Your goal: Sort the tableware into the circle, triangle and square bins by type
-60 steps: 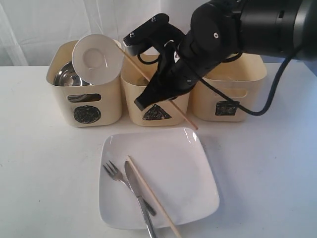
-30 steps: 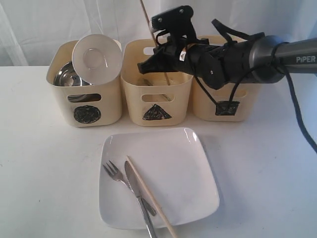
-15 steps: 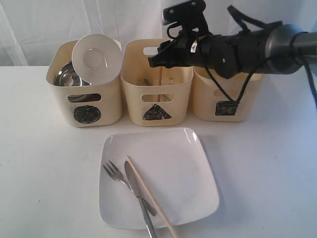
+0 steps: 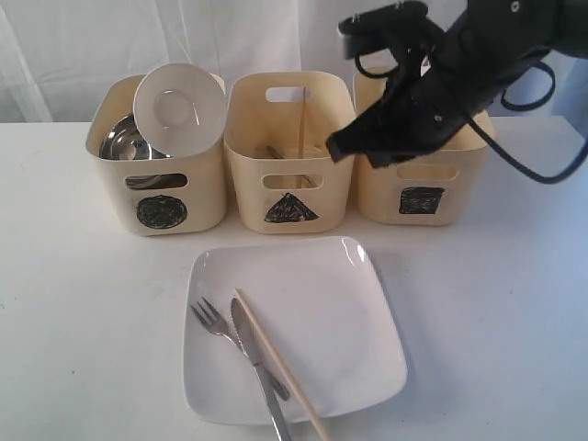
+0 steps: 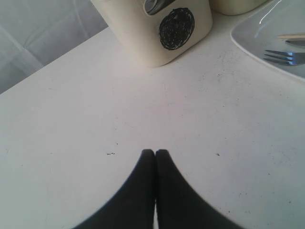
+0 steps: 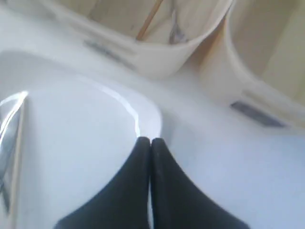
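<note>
A white square plate (image 4: 312, 312) lies at the front with a fork (image 4: 211, 322), a knife (image 4: 260, 372) and one wooden chopstick (image 4: 280, 367) on it. The circle bin (image 4: 161, 197) holds a tilted white bowl (image 4: 179, 108) and a steel bowl (image 4: 122, 140). Another chopstick (image 4: 301, 129) stands in the triangle bin (image 4: 289, 188), beside a metal utensil (image 6: 176, 29). My right gripper (image 4: 336, 147) hangs shut and empty between the triangle bin and the square bin (image 4: 418, 193), above the plate's corner (image 6: 143, 114). My left gripper (image 5: 155, 151) is shut over bare table near the circle bin (image 5: 164, 33). Mugs are hidden.
White table (image 4: 83, 312) all around, a white curtain behind the bins. My right arm (image 4: 459, 64) crosses over the square bin. The plate's edge (image 5: 257, 45) and the fork's tines (image 5: 281, 56) show in the left wrist view.
The right gripper carried a chopstick over the triangle bin and let it go there; the chopstick now stands inside. The gripper has since swung right and down, shut.
</note>
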`<act>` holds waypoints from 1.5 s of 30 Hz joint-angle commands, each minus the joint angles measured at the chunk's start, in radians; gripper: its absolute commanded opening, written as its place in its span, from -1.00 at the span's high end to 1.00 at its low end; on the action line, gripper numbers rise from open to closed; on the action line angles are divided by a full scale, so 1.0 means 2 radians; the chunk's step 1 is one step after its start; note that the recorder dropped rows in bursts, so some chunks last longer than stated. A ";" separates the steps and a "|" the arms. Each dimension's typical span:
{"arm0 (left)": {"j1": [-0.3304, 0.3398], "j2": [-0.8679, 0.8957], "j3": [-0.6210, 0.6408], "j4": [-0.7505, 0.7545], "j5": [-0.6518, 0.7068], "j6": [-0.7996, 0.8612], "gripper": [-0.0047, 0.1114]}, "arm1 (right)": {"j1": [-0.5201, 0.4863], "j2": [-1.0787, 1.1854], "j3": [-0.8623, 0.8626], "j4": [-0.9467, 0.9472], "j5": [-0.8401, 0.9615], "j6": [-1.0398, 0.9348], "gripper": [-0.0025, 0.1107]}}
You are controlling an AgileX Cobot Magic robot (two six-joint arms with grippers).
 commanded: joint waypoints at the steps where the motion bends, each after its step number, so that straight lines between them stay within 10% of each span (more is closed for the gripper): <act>1: -0.002 -0.002 0.002 -0.002 -0.001 -0.001 0.92 | -0.003 -0.009 0.017 0.137 0.112 -0.145 0.96; 14: -0.002 -0.002 0.002 -0.002 -0.001 -0.001 0.92 | 0.013 0.027 0.061 0.285 0.158 -0.251 0.37; 45: -0.002 -0.002 0.002 -0.002 -0.001 -0.001 0.92 | 0.122 0.181 0.065 0.161 0.044 -0.221 0.36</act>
